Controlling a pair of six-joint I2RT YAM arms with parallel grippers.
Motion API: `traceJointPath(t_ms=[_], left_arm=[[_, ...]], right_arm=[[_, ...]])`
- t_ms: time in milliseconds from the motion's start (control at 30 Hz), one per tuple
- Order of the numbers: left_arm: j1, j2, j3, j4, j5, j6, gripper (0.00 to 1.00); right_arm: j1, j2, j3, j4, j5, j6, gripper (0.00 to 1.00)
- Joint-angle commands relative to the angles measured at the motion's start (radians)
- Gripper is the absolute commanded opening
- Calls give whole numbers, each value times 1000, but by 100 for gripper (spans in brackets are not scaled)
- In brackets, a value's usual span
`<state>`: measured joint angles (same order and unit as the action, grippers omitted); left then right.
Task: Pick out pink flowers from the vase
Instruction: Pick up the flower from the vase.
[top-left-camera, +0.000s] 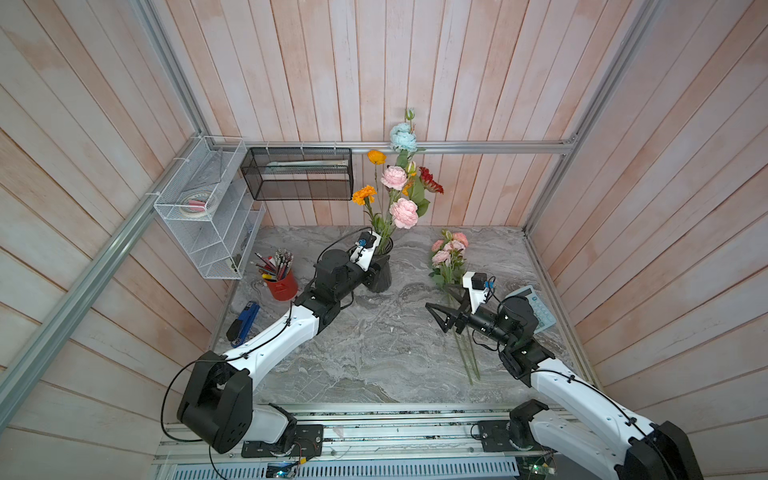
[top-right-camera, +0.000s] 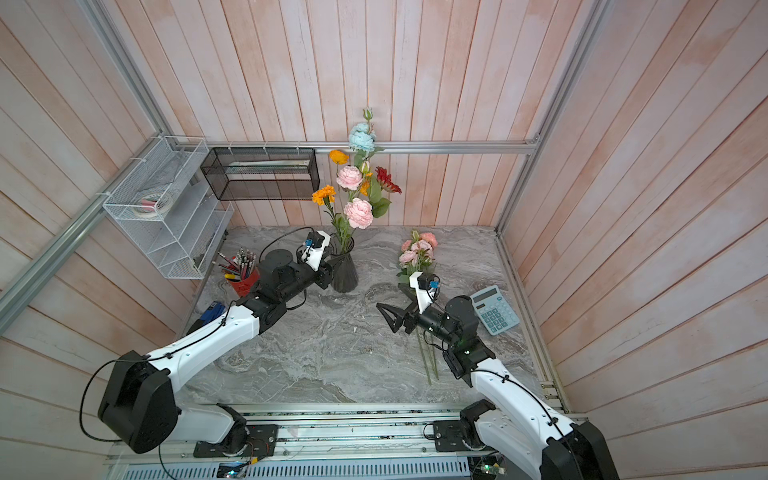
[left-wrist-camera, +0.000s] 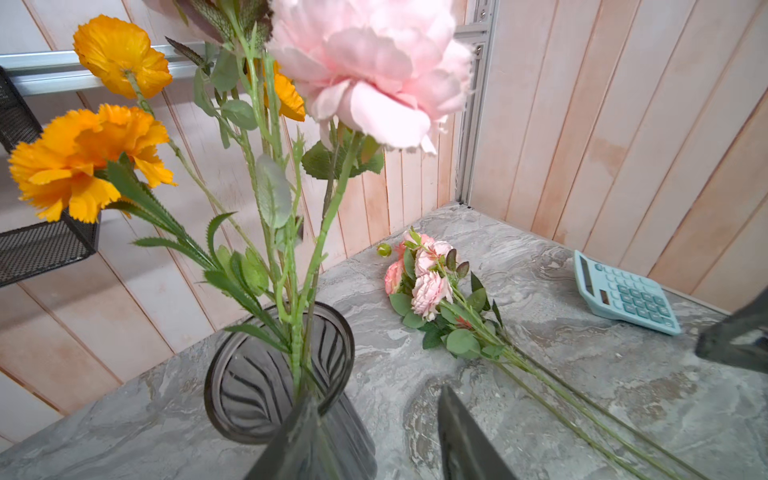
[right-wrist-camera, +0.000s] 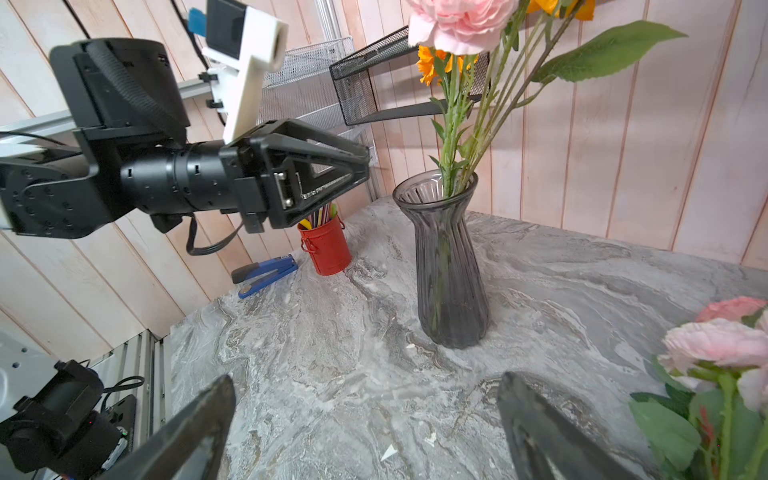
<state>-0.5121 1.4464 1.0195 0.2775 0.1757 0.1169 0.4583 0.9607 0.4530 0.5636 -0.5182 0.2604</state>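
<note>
Right of the vase (right-wrist-camera: 451, 266), the right gripper (top-left-camera: 435, 318) hovers with its jaws wide apart and empty over pink flowers (top-left-camera: 449, 249) lying on the table (top-left-camera: 374, 353). Just beside the vase, the left gripper (right-wrist-camera: 361, 166) has its jaws partly apart, gripping nothing. Two pink blooms (top-left-camera: 404, 212) stand in the vase, so the next move likely calls for steadying it and pinching one stem.

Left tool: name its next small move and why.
Probably ease the left tool forward to brace the vase at its neck: it hangs beside the rim without touching, two pink flowers stand in the vase, and the right tool is open and empty.

Bright, even light; edges prob. warped
</note>
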Motion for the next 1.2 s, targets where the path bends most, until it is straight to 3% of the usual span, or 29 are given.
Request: traceJointPath(t_ms=[0, 433, 1167], left_arm=[[8, 64, 67, 25, -28, 20, 40], [12, 248, 235, 20, -139, 49, 36], [17, 334, 291, 49, -227, 72, 40]], right_arm=[[8, 28, 9, 55, -13, -15, 98], [8, 87, 12, 23, 19, -59, 98], [7, 134, 38, 2, 29, -64, 98]])
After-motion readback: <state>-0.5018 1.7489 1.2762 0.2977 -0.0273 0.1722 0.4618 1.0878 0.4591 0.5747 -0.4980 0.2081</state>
